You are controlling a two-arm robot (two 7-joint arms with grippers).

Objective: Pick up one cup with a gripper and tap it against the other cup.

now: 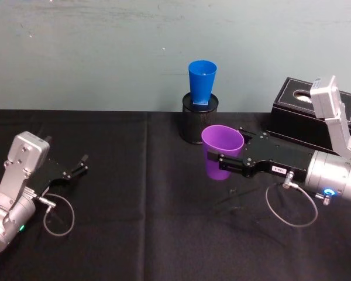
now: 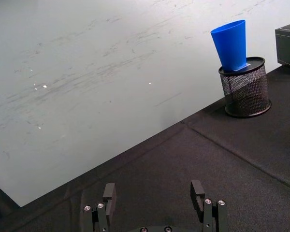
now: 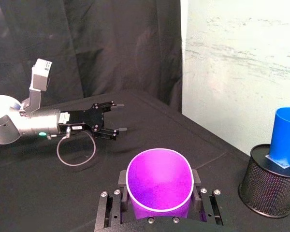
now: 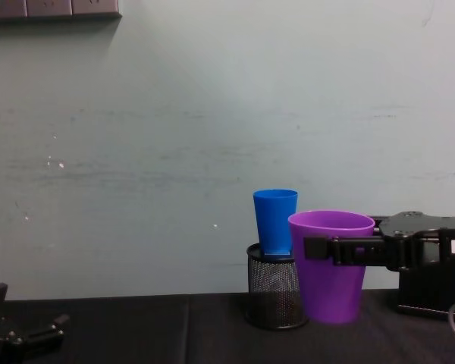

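R gripper (image 1: 225, 159) pinches the purple cup (image 1: 217, 171) just below its rim, one finger each side. Cup is upright, mid-table, prob. just off the black table (image 1: 134, 228). For the tap: hold firm, lift a bit, then ease fwd to the blue cup (image 1: 202, 79), which sits loose on top of the upturned mesh holder (image 1: 198, 126) just behind. Touch its bare upper wall lightly so it won't topple. R arm reaches in level from the right. L gripper (image 1: 81, 164) is parked at left, fingers spread, holding nothing.
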